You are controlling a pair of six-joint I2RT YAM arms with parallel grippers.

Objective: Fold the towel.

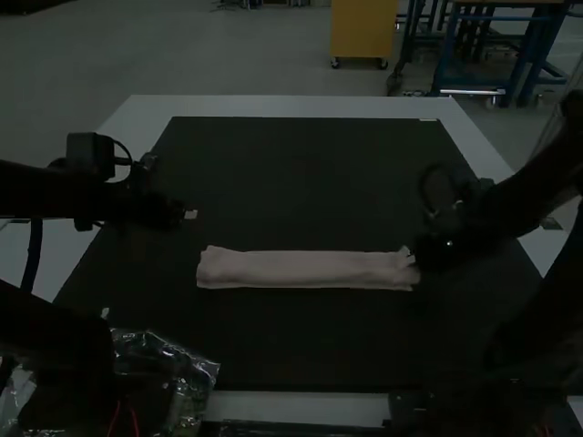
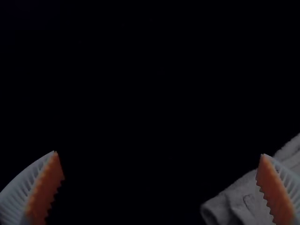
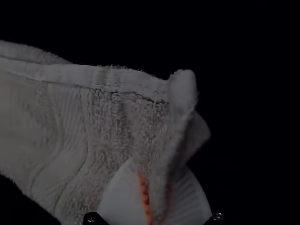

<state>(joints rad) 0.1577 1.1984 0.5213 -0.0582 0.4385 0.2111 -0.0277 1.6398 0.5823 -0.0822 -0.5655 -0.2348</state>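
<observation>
The towel (image 1: 305, 270) lies folded into a long strip on the black mat (image 1: 301, 173). The left tool (image 1: 189, 215) gapes open near one end; the right tool (image 1: 421, 255) pinches the other.

The high view looks forward and down from a fixed camera above and behind the left arm (image 1: 86, 191) and right arm (image 1: 524, 200), far enough back to take in the dark mat (image 1: 310, 182), the pale table (image 1: 282, 106) around it and the whole towel (image 1: 305, 269). The left wrist view looks from that arm's wrist, much nearer, mostly onto darkness, and shares part of the towel with the high view. The right wrist view looks from the other wrist, closer still on the cloth, sharing the towel's right end with the high view.
</observation>
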